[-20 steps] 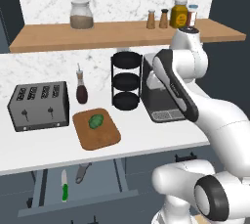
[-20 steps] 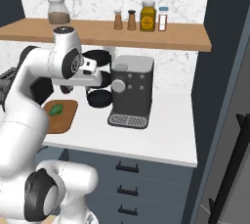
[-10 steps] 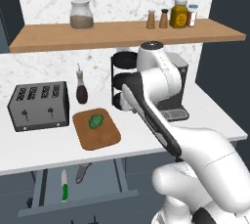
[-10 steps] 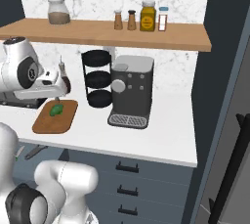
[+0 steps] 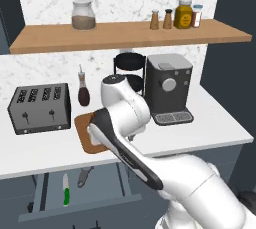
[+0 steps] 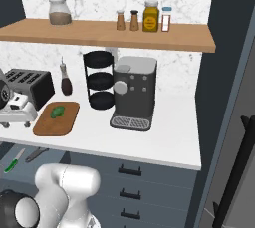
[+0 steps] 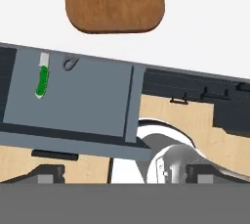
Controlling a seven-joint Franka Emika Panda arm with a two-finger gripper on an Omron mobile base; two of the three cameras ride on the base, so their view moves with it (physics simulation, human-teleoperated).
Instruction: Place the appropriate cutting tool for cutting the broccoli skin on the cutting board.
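The cutting tool (image 7: 42, 81), a grey peeler, lies in the open drawer (image 7: 88, 110) below the counter. The brown cutting board (image 6: 57, 122) lies on the counter with the broccoli (image 6: 58, 112) on it. In the left base view my arm hides most of the board (image 5: 81, 132). My gripper (image 7: 126, 173) hangs open and empty over the counter's front edge, looking down at the drawer, with the board (image 7: 114, 0) beyond it.
A small knife with a green handle lies in the drawer beside the peeler. On the counter stand a toaster (image 5: 40, 108), a dark bottle (image 5: 83, 93), a black tiered rack (image 6: 99, 80) and a coffee machine (image 5: 169, 90). A wooden shelf (image 5: 130, 35) with jars runs above.
My arm has swung left from the coffee machine to the board's front edge, above the drawer. The jaws have spread wider.
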